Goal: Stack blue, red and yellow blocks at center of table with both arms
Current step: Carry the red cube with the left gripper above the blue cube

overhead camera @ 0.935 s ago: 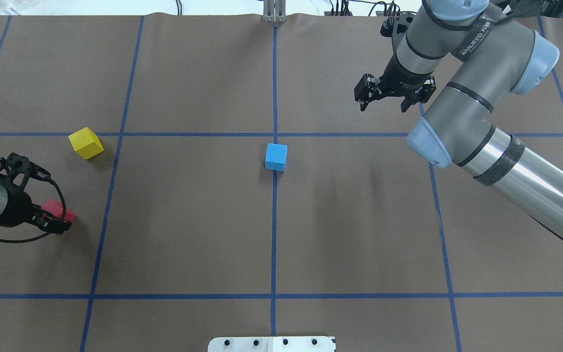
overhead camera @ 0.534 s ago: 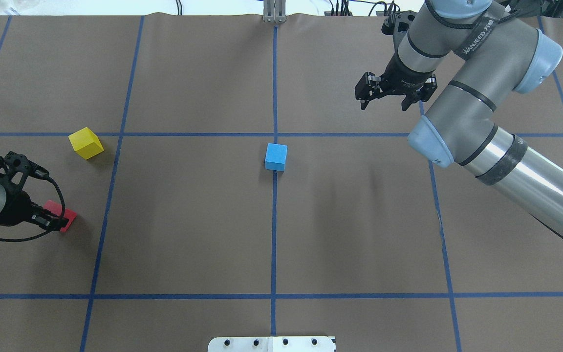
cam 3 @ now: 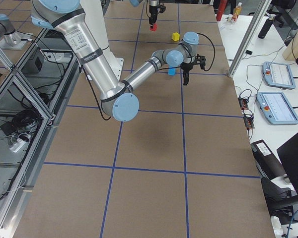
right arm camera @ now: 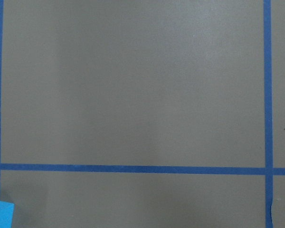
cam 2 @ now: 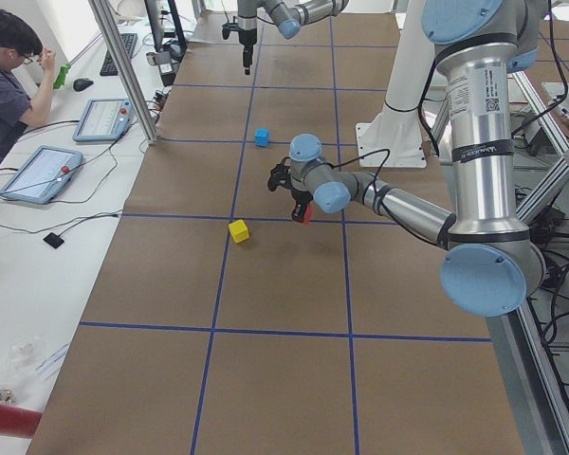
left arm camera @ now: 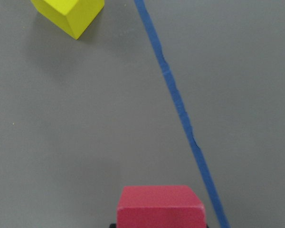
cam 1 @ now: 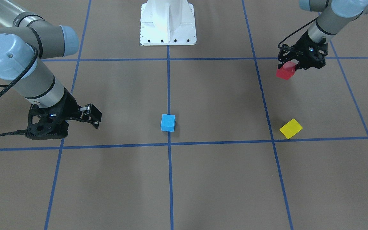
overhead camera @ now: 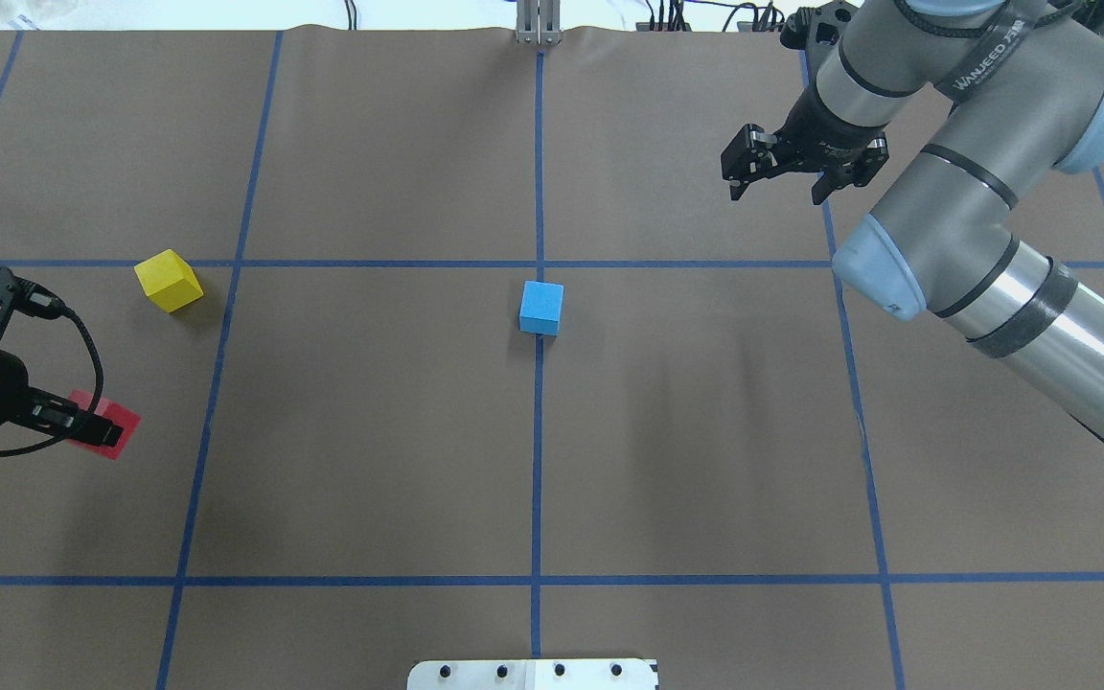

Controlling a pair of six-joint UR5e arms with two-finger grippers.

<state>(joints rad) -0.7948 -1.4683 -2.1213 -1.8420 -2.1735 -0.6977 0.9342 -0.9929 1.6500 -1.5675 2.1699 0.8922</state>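
Note:
The blue block (overhead camera: 541,308) sits on the table's center line, also in the front view (cam 1: 168,122). The yellow block (overhead camera: 169,280) lies far left, tilted to the grid, and shows at the top of the left wrist view (left arm camera: 69,14). My left gripper (overhead camera: 100,429) is shut on the red block (overhead camera: 121,419) at the left edge and holds it above the paper, as the front view (cam 1: 285,72) and left wrist view (left arm camera: 160,206) show. My right gripper (overhead camera: 774,192) is open and empty, far right of the blue block.
Brown paper with blue tape grid lines (overhead camera: 538,479) covers the table. The robot's white base plate (overhead camera: 533,675) is at the near edge. Operator tablets (cam 2: 38,171) lie off the table at its far side.
My left gripper has risen with the red block in it. My right gripper has moved right and farther from the blue block, still open.

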